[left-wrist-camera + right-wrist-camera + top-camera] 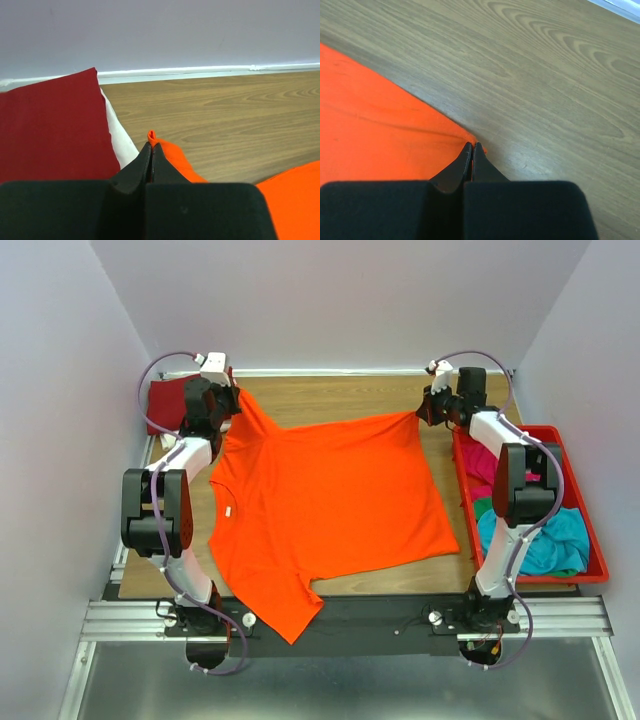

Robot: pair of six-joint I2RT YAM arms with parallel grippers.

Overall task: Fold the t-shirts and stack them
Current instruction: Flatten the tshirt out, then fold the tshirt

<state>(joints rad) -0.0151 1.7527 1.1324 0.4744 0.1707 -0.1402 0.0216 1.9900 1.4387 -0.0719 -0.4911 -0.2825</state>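
Left jaws: pressed shut on a small fold at the far-left corner of the bright orange cloth short-sleeved t-shirt [320, 500].
Right jaws: pressed shut on the same shirt's far-right corner, low over the wood.
Orange shirt: spread mostly flat on the wood-grain counter [340, 395] between the arms; one sleeve laps over the near edge.
Far-left corner: folded dark red cloth t-shirt [50, 125], white cloth [120, 135] showing under its edge, just beside the left jaws.
Right side: rigid red plastic tray [598, 565] holding a crumpled teal t-shirt [555, 540] and a magenta pink t-shirt [482, 465].
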